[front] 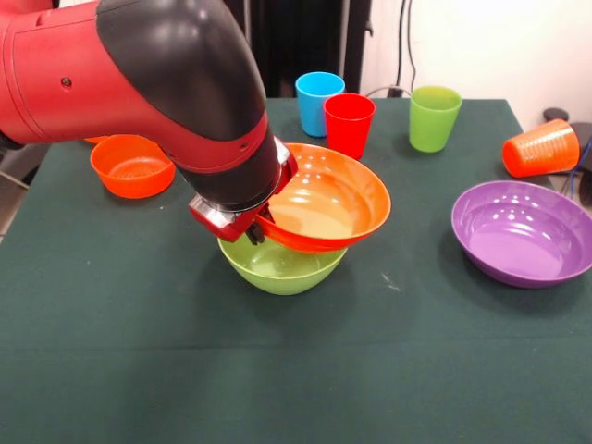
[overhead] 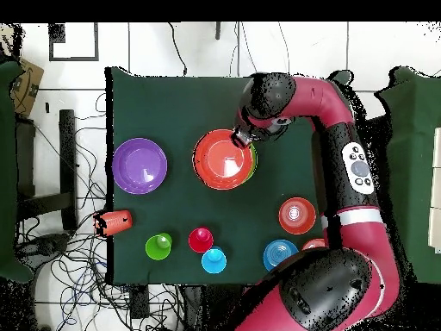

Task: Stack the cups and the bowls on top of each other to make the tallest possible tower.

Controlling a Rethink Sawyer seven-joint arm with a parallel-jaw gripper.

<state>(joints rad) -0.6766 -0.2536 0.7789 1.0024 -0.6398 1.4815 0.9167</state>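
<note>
My gripper point(front: 256, 230) is shut on the left rim of the large orange-red bowl point(front: 328, 199). The bowl hangs tilted over the large lime green bowl point(front: 277, 268) and partly rests in it. In the overhead view the gripper point(overhead: 244, 138) is at the orange-red bowl's point(overhead: 222, 158) rim, and only a sliver of the green bowl point(overhead: 253, 164) shows. The light blue cup point(front: 319, 102), red cup point(front: 349, 123) and lime green cup point(front: 435, 116) stand upright at the far side. The orange cup point(front: 541, 148) lies on its side. The purple bowl point(front: 523, 231) sits at the right.
A small orange bowl point(front: 132, 166) sits at the left. The overhead view shows it point(overhead: 296, 215) with a small blue bowl point(overhead: 280, 254) and part of another orange bowl point(overhead: 314, 244) near the robot's base. The green table point(front: 139, 324) ends close to the orange cup.
</note>
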